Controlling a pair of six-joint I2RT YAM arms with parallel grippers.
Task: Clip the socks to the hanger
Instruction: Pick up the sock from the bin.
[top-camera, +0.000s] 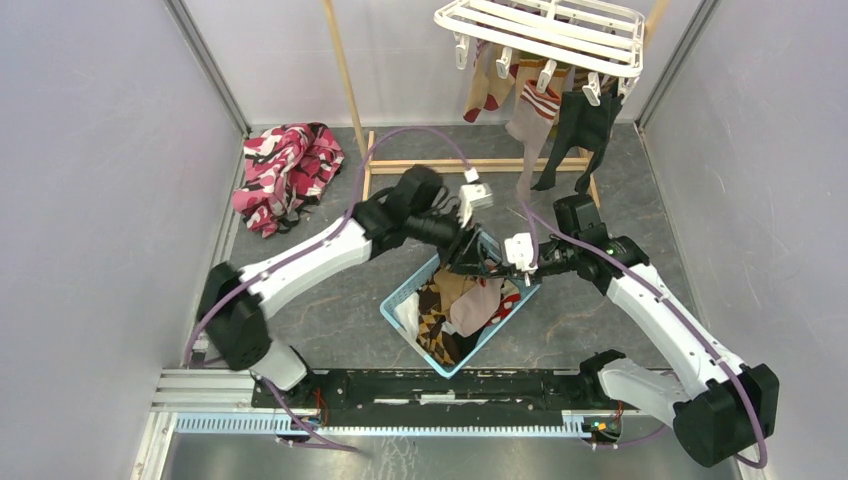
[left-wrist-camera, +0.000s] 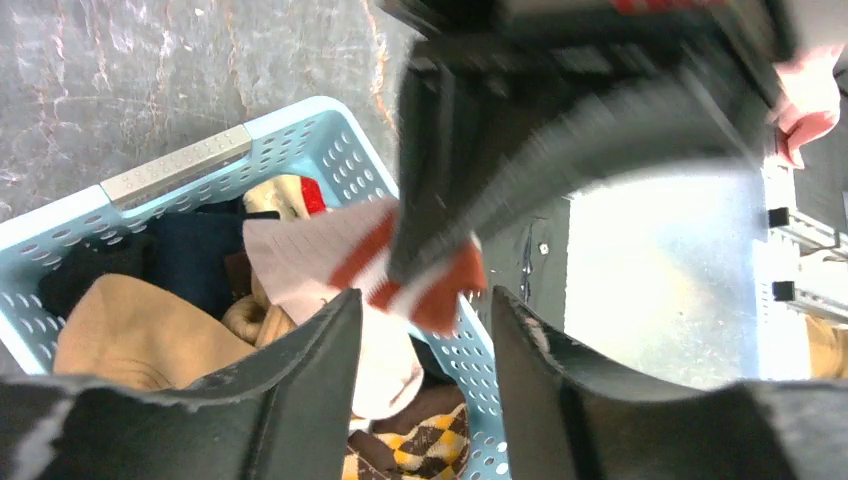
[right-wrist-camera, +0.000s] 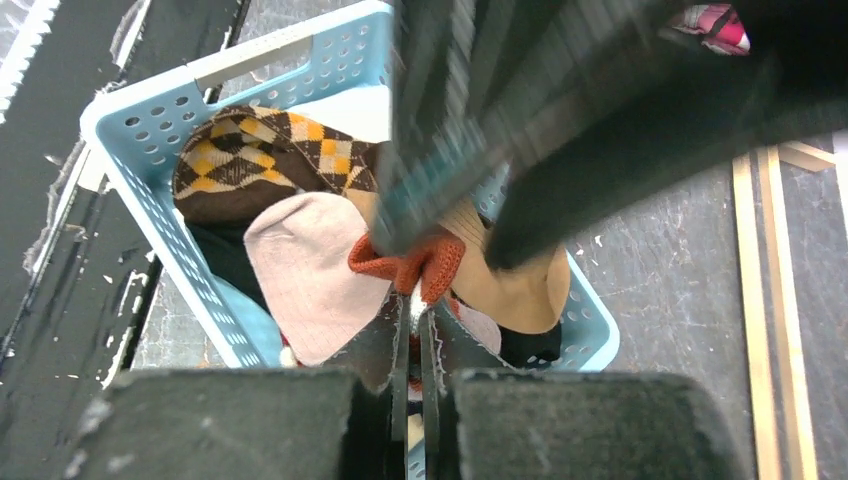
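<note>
The white hanger (top-camera: 545, 30) hangs at the top right with a tan and red sock (top-camera: 488, 88), a grey striped sock (top-camera: 530, 115) and a black sock (top-camera: 580, 130) clipped under it. Over the basket, my right gripper (right-wrist-camera: 414, 305) is shut on the red-white striped cuff (right-wrist-camera: 405, 265) of a pale grey sock (right-wrist-camera: 310, 260). My left gripper (left-wrist-camera: 425, 305) is open, its jaws just above that cuff (left-wrist-camera: 440, 285) and not touching it. Both grippers meet over the basket's far end in the top view, left (top-camera: 468, 255), right (top-camera: 512, 260).
The light blue mesh basket (top-camera: 400, 305) holds an argyle sock (right-wrist-camera: 270, 155), a tan sock (left-wrist-camera: 140, 330) and dark ones. A pink, red and black cloth (top-camera: 285, 170) lies at the back left. A thin wooden frame stand (top-camera: 345, 70) stands behind the basket.
</note>
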